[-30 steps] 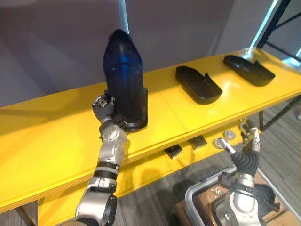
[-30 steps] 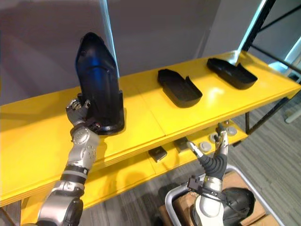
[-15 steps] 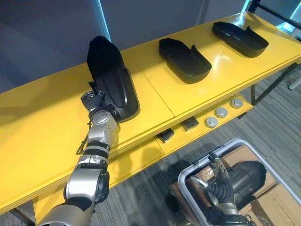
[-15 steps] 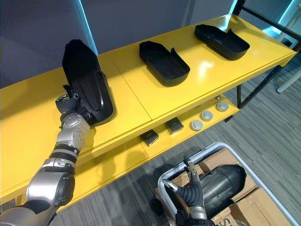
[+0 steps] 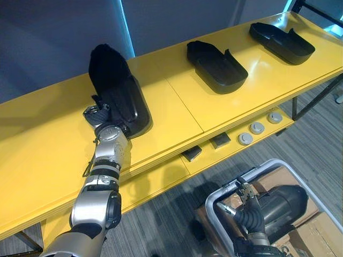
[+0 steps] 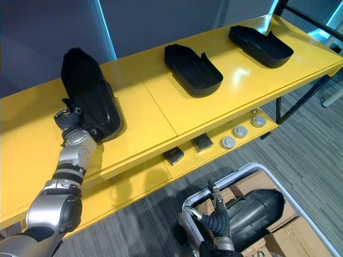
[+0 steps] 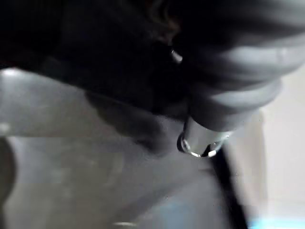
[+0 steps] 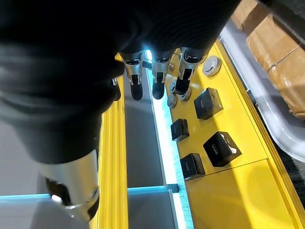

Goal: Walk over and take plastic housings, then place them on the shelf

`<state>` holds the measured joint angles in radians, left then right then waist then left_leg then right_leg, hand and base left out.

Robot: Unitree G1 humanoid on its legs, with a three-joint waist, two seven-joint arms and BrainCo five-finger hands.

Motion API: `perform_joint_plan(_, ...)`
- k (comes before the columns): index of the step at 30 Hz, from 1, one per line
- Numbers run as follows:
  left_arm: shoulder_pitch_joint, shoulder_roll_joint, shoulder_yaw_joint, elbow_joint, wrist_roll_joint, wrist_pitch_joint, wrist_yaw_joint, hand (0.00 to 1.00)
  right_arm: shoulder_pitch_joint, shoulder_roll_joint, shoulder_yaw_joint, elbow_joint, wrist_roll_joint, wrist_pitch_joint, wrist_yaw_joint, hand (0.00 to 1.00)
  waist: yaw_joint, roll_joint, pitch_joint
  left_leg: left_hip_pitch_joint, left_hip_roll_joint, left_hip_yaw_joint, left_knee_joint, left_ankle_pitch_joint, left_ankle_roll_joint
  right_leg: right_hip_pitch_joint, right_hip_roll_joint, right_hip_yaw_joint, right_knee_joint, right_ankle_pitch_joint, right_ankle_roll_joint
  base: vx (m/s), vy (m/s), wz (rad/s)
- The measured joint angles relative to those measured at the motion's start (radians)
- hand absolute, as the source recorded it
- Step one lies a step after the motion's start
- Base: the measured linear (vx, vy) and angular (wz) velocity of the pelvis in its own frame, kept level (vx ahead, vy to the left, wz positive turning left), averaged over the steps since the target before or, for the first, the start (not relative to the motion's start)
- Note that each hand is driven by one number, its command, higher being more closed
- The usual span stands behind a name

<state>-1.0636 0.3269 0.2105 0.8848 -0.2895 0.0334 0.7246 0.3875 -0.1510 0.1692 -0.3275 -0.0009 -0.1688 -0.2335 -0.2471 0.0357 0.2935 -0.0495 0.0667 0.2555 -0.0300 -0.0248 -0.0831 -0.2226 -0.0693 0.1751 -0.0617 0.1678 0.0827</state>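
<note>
Draw the left hand [image 5: 99,114] straight back off the near end without dragging it; whether its fingers grip the rim, I cannot tell. The glossy black plastic housing [image 5: 120,91], a tapered open shell, lies on the yellow shelf [image 5: 177,115] at 10 o'clock, with a second housing [image 5: 217,60] at 1 o'clock. The right hand [image 5: 247,206] hangs slack-fingered at 5 o'clock.

Yellow shelf [image 5: 177,115] bearing on top three black housings set well apart, namely left housing [image 5: 115,91], middle housing [image 5: 217,59] and right housing [image 5: 281,42], with four black blocks [image 5: 191,153] beside several round silver discs [image 5: 256,127] on its lower tier [image 5: 153,184].
</note>
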Motion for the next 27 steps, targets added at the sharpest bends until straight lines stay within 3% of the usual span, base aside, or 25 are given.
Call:
perform_joint_plan(13,0.008,0.020,-0.001,0.004,-0.004,0.008,-0.002,0.00,-0.003,-0.002,0.009,0.043,0.001,-0.001,0.001,0.00,0.015,0.000,0.000,0.000,-0.001,-0.017,0.000,0.003,0.000,0.011,-0.004,-0.021,-0.004,0.000,0.000,0.01,0.016,0.05)
perform_joint_plan(14,0.066,-0.033,-0.052,-0.258,-0.082,-0.007,0.017,0.00,-0.039,-0.001,0.009,0.086,0.000,0.002,0.000,0.00,0.016,0.000,-0.002,0.000,-0.003,-0.031,0.001,0.005,0.001,0.018,-0.008,-0.029,-0.004,0.000,0.000,0.06,0.075,0.17)
perform_joint_plan(15,0.099,-0.058,-0.083,-0.369,-0.081,-0.053,0.031,0.00,-0.044,-0.001,0.009,0.088,0.000,0.003,-0.001,0.00,0.018,0.000,-0.003,0.001,-0.003,-0.037,0.001,0.005,0.001,0.022,-0.010,-0.034,-0.005,0.000,0.000,0.06,0.071,0.19)
perform_joint_plan(17,0.121,-0.076,-0.087,-0.423,-0.081,-0.088,0.035,0.00,-0.044,-0.001,0.009,0.090,0.000,0.003,-0.001,0.00,0.017,0.000,-0.011,0.002,-0.004,-0.042,0.001,0.005,0.001,0.027,-0.011,-0.047,-0.007,0.000,0.000,0.02,0.026,0.09)
perform_joint_plan(20,0.264,-0.144,-0.094,-0.718,-0.079,-0.102,0.057,0.00,-0.043,0.003,-0.017,0.115,-0.002,0.008,-0.001,0.00,0.016,0.003,-0.035,0.031,-0.003,-0.037,-0.007,0.005,0.002,0.055,-0.006,-0.046,-0.019,0.000,0.000,0.05,0.015,-0.06)
perform_joint_plan(22,0.403,-0.160,-0.154,-0.947,-0.077,-0.224,0.024,0.00,-0.050,0.023,-0.090,0.118,-0.001,0.008,-0.006,0.00,0.022,0.015,-0.076,0.072,0.002,-0.013,-0.027,0.005,0.002,0.076,0.005,-0.036,-0.020,0.000,0.000,0.07,0.010,-0.25)
perform_joint_plan(25,0.474,-0.168,-0.148,-1.064,-0.035,-0.260,0.014,0.00,-0.065,0.028,-0.155,0.125,-0.001,0.008,-0.022,0.00,0.030,0.030,-0.126,0.097,0.000,-0.005,-0.035,0.002,0.000,0.088,0.009,-0.018,-0.020,-0.001,0.000,0.04,0.017,-0.20)
perform_joint_plan(27,0.562,-0.187,-0.144,-1.151,0.094,-0.250,0.014,0.00,-0.067,0.029,-0.184,0.138,-0.001,0.005,-0.023,0.00,0.035,0.035,-0.139,0.108,-0.007,-0.023,-0.018,-0.013,0.002,0.102,0.011,-0.005,-0.019,-0.004,0.003,0.00,0.017,-0.21)
